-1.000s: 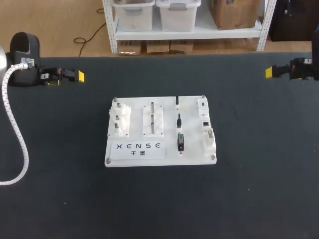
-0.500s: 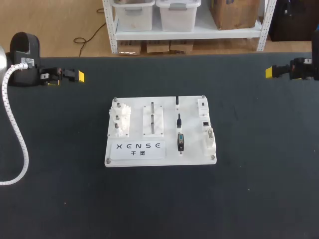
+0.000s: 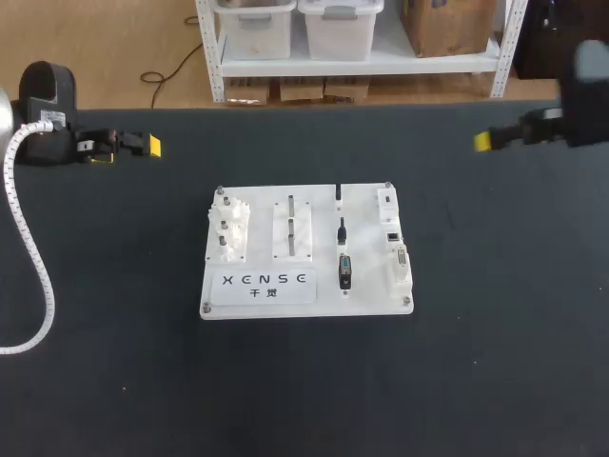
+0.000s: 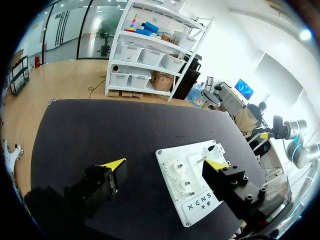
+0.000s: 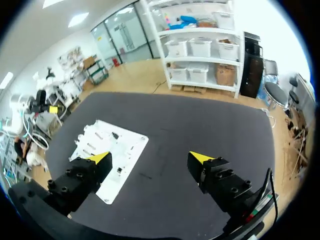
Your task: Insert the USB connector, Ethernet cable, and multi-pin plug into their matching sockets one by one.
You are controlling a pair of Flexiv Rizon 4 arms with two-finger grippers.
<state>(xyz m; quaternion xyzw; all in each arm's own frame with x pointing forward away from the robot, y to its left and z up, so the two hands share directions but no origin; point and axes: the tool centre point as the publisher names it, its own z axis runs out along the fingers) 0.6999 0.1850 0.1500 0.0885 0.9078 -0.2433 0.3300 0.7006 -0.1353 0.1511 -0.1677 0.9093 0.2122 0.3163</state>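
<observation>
- Head view: the plugs [image 3: 341, 230] lie in a column on the white board [image 3: 366, 249], mid-worktop [image 3: 495, 314], long axes 12-to-6.
- Nearer is the right end effector [image 3: 485, 142], spread and empty; the plugs lie at its 8 o'clock.
- The left end effector [image 3: 150, 146] is likewise spread.

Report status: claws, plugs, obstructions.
Left claw, right claw open, empty, off the board. Three plugs on board, beside sockets, none inserted. No obstruction seen.

One white board [image 3: 366, 286], three black plugs [image 3: 344, 271], two tools: left tool [image 4: 165, 163], right tool [image 5: 150, 157].
</observation>
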